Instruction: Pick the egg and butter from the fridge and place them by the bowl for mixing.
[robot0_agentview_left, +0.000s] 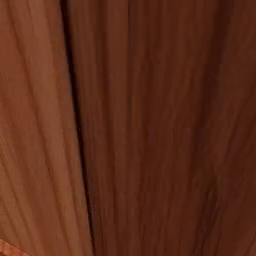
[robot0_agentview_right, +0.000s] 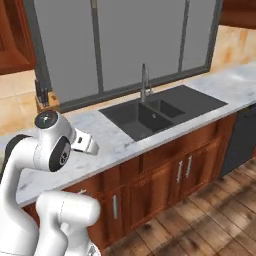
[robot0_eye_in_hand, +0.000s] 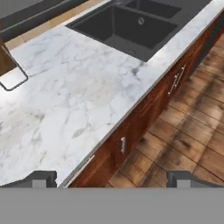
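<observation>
My gripper (robot0_eye_in_hand: 112, 178) stands wide open with nothing between its jaws; in the hand view one dark fingertip (robot0_eye_in_hand: 40, 178) rises at the lower left and the other at the lower right, well apart. Between them I look down on the front edge of the white marble worktop (robot0_eye_in_hand: 74, 100), which runs from the lower left up to the upper right. Set into the worktop farther along is a dark double sink (robot0_eye_in_hand: 131, 26). Below the worktop edge are brown wooden cupboards (robot0_eye_in_hand: 144, 109) with pale bar handles, and beside them a wooden plank floor (robot0_eye_in_hand: 192, 131). At the left edge of the hand view a thin dark wire frame (robot0_eye_in_hand: 17, 78) rests on the marble. In the right base view my white arm (robot0_agentview_right: 50, 150) rises at the lower left, bent above the worktop (robot0_agentview_right: 115, 140), with the sink (robot0_agentview_right: 160, 112) to its right and a grey tap (robot0_agentview_right: 144, 82) behind it, in front of a large grey window (robot0_agentview_right: 125, 40). A dark appliance front (robot0_agentview_right: 242, 137) stands at the far right under the worktop. The left base view looks straight at a brown wooden panel (robot0_agentview_left: 150, 125) with a dark vertical seam. I cannot tell where the egg, the butter, the fridge or the bowl are from these pictures.
</observation>
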